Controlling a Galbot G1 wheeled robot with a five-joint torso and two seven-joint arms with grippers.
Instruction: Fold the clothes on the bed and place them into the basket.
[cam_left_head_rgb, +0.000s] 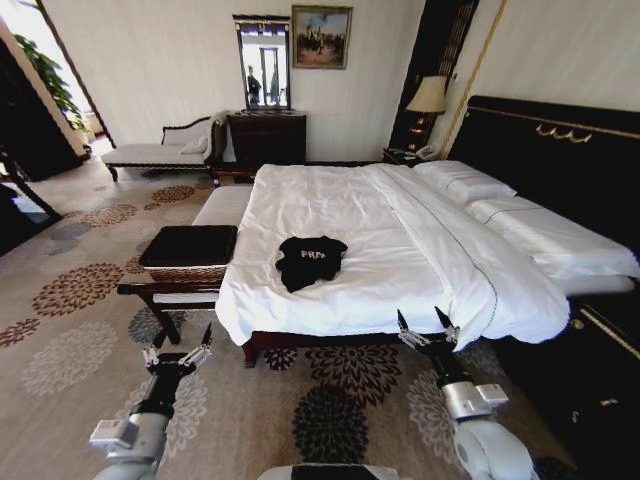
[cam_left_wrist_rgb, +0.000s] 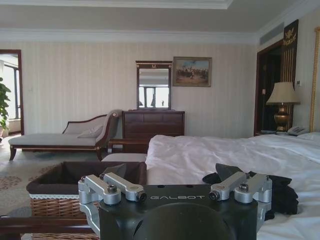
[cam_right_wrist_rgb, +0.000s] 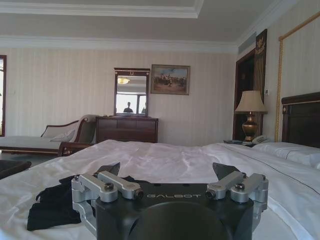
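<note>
While both arms wait short of the bed (cam_left_head_rgb: 400, 250), nothing is folded yet.
Left pincer (cam_left_head_rgb: 177, 353) and right pincer (cam_left_head_rgb: 427, 328) hang released, lower frame; T-shirt (cam_left_head_rgb: 310, 261) lies crumpled mid-frame near the bed's foot edge, basket (cam_left_head_rgb: 188, 254) just left, handy for the drop.

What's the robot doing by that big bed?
Nothing is being held yet. The robot stands at the side of the bed with its left gripper and right gripper both open, low in front of it. A crumpled black T-shirt lies unfolded on the white duvet. The basket waits beside the bed, on the robot's left.
</note>
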